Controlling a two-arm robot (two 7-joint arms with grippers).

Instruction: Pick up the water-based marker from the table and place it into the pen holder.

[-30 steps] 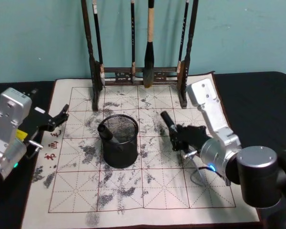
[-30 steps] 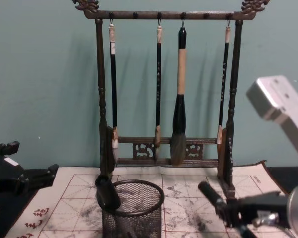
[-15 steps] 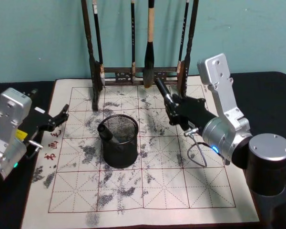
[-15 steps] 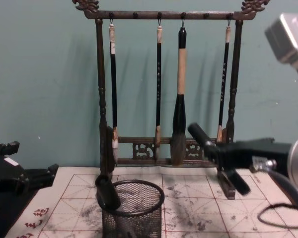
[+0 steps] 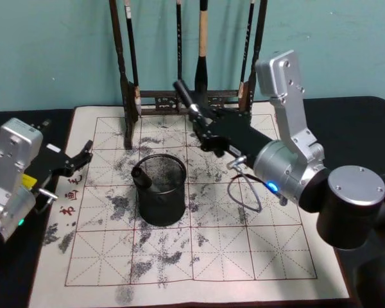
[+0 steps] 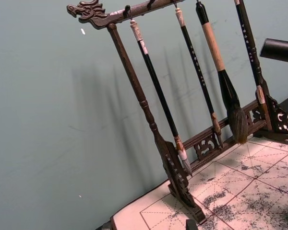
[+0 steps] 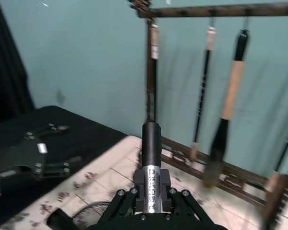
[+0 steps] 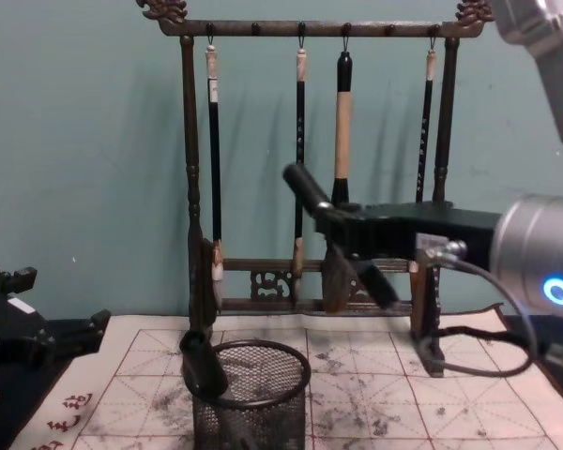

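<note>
Standing against a teal wall, with a brush rack [image 5: 186, 70] at the back of an ink-stained grid mat [image 5: 199, 250] on a black table. Hovering above the mat, just ahead of the rack's base: right gripper [image 5: 205, 128], clenched on the marker [image 5: 187, 97] about its middle, about half the barrel jutting up and away from the arm, tilted rather than upright. Showing in the right wrist view as a black barrel [image 7: 151, 148] clamped between the fingers, a printed band sitting at the grip. Sitting below and to the marker's left, well apart: the holder [image 5: 160, 189], already carrying one dark pen [image 5: 143, 178] leaning against its near-left rim. In the chest view, hanging clearly higher than the holder's rim [image 8: 253, 352]. Resting at the mat's left edge, far from the holder: left gripper [image 5: 83, 156], fingers spread and empty, parked. Judging the step as carry-over, roughly halfway. Worth doing next: swinging left until the lower end hangs over the free right side of the mouth, tipping the barrel nearer upright, lowering past the rim before letting go, avoiding the leaning pen and the hanging brushes behind.
</note>
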